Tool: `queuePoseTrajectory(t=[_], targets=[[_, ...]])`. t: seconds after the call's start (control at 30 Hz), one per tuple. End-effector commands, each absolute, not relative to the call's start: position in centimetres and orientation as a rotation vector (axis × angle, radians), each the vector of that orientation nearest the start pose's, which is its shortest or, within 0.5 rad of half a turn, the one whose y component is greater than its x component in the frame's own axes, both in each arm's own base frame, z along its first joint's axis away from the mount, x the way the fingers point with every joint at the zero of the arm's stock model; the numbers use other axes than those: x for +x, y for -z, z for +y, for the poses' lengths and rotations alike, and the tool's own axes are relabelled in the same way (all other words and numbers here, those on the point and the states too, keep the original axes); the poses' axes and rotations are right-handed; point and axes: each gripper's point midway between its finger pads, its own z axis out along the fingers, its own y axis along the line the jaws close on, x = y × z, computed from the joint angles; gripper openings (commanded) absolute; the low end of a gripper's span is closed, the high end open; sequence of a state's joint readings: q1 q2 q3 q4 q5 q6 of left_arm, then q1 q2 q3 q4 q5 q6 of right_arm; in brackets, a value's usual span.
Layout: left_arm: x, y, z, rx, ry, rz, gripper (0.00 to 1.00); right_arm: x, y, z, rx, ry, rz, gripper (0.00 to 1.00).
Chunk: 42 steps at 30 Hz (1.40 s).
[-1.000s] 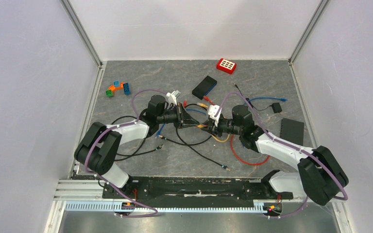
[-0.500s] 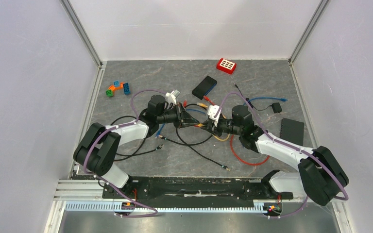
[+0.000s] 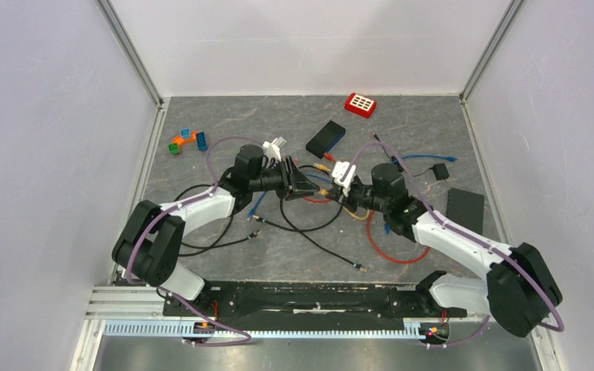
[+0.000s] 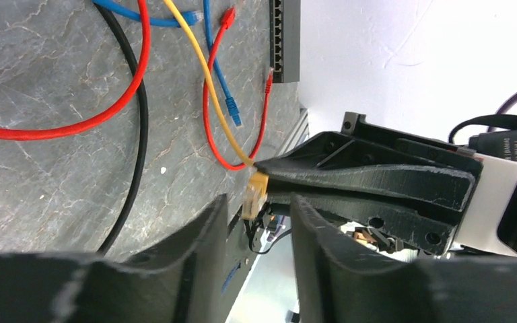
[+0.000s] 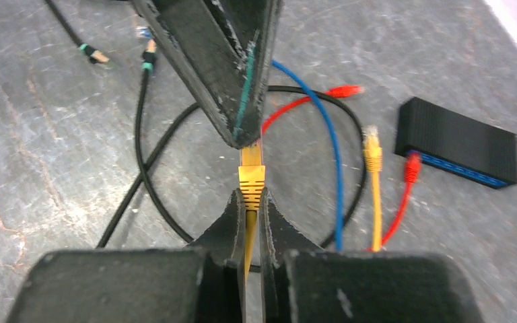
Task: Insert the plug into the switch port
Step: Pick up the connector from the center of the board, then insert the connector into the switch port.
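My right gripper (image 5: pixel 251 196) is shut on the yellow cable just behind its yellow plug (image 5: pixel 250 176), which sticks out ahead of the fingers above the table. My left gripper (image 4: pixel 259 202) is open, and the plug (image 4: pixel 255 195) sits at the mouth of its gap, untouched as far as I can see. In the top view the two grippers (image 3: pixel 311 192) (image 3: pixel 334 199) meet tip to tip at mid-table. A black switch with a blue port side (image 5: pixel 456 142) lies flat beyond, also in the top view (image 3: pixel 325 137). A second black switch (image 4: pixel 285 40) shows a row of ports.
Loose red (image 4: pixel 60 124), blue (image 4: pixel 215 74), black (image 4: pixel 138 128) and yellow cables lie tangled under both grippers. A red block (image 3: pixel 360 103) lies at the far edge, coloured bricks (image 3: pixel 187 141) at far left, a black box (image 3: pixel 464 209) at right.
Both grippers have shifted a little toward the far side while staying tip to tip. The right gripper has closed on the yellow cable. The left has opened.
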State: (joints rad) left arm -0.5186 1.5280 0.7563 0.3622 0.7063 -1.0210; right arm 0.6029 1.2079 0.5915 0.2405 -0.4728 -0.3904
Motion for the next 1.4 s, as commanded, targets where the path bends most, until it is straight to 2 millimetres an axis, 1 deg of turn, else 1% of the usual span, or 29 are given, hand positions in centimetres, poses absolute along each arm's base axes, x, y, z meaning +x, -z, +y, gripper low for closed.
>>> queuePoseTrajectory(t=[0.0,0.07,0.13,0.2,0.23,0.27,0.3,0.33,0.4,0.43,0.47,0.53,0.6,0.7,0.77,0.8,0.9,0.93,0.97,1.0,1.07,1.1,1.13,1.17,1.2,1.33,1.37], targets=[[28.2,-19.7,-31.2,0.089,1.508,2.212,0.5,29.5,-20.6,23.7,-1.118,-0.418,1.525,0.0],[29.2,-20.6,-30.6,0.081,1.449,2.199,0.52,30.5,-22.2,21.5,-1.079,-0.364,1.577,0.0],[30.5,-21.3,-29.9,0.069,1.387,2.186,0.53,31.9,-24.8,19.1,-1.008,-0.297,1.596,0.0],[31.7,-21.4,-29.0,0.064,1.3,2.198,0.53,33.6,-28.1,16.7,-0.949,-0.207,1.589,0.0],[32.4,-21.3,-28.5,0.059,1.247,2.21,0.53,34.3,-29.3,15.5,-0.927,-0.153,1.596,0.0],[32.9,-21.2,-28.1,0.055,1.204,2.224,0.53,35.0,-31.2,14.7,-0.917,-0.097,1.576,0.0],[33.6,-21.1,-27.7,0.053,1.154,2.232,0.53,35.7,-32.3,13.9,-0.919,-0.054,1.569,0.0],[34.4,-21.0,-27.3,0.048,1.101,2.235,0.53,36.4,-33.9,13.2,-0.907,-0.006,1.552,0.0],[36.2,-20.5,-26.2,0.022,0.986,2.245,0.53,37.8,-35.5,12.3,-0.906,0.081,1.536,0.0],[36.9,-20.2,-25.7,0.017,0.935,2.247,0.53,38.5,-35.5,11.9,-0.93,0.122,1.529,0.0],[37.9,-19.9,-25.2,0.012,0.88,2.246,0.53,39.2,-35.1,11.9,-0.953,0.154,1.528,0.0],[39.7,-19.3,-24.7,-0.007,0.825,2.251,0.53,40.5,-33.3,11.8,-1.012,0.205,1.529,0.0],[41.5,-18.8,-24.8,-0.022,0.826,2.253,0.53,41.4,-30.6,12.3,-1.059,0.208,1.523,0.0],[44.3,-17.4,-25.7,-0.016,0.853,2.269,0.53,42.6,-25.4,13.3,-1.101,0.178,1.508,0.0],[46.2,-15.8,-26.2,-0.004,0.858,2.294,0.53,43.8,-22.4,14.1,-1.126,0.152,1.518,0.0],[47.2,-15.4,-26.4,0.0,0.861,2.292,0.53,44.6,-20.8,14.4,-1.131,0.137,1.54,0.0],[50.0,-13.1,-26.7,-0.033,0.887,2.298,0.53,46.5,-16.3,15.1,-1.147,0.105,1.609,0.0],[50.8,-12.4,-26.9,-0.052,0.908,2.297,0.53,47.0,-15.4,15.4,-1.158,0.09,1.617,0.0],[51.6,-12.1,-26.9,-0.069,0.932,2.287,0.53,47.3,-14.0,15.8,-1.179,0.067,1.632,0.0],[52.5,-11.6,-27.1,-0.088,0.951,2.28,0.53,47.7,-13.2,16.2,-1.192,0.046,1.634,0.0],[54.0,-11.2,-27.5,-0.099,0.983,2.255,0.52,48.7,-10.9,16.7,-1.212,0.025,1.658,0.0],[54.5,-10.8,-27.8,-0.097,1.001,2.251,0.53,49.0,-10.0,16.9,-1.219,0.013,1.678,0.0],[55.2,-10.8,-28.3,-0.091,1.019,2.242,0.53,49.5,-9.0,17.1,-1.221,0.0,1.699,0.0],[55.5,-10.3,-28.7,-0.086,1.04,2.249,0.52,49.9,-8.3,17.4,-1.222,-0.018,1.709,0.0],[55.9,-10.2,-29.0,-0.08,1.06,2.245,0.52,50.0,-7.5,17.6,-1.219,-0.041,1.723,0.0],[56.4,-8.5,-30.1,-0.088,1.141,2.25,0.52,50.7,-6.4,18.8,-1.163,-0.105,1.715,0.0],[56.5,-8.1,-30.3,-0.094,1.155,2.246,0.52,51.0,-6.1,19.0,-1.168,-0.099,1.71,0.0]])
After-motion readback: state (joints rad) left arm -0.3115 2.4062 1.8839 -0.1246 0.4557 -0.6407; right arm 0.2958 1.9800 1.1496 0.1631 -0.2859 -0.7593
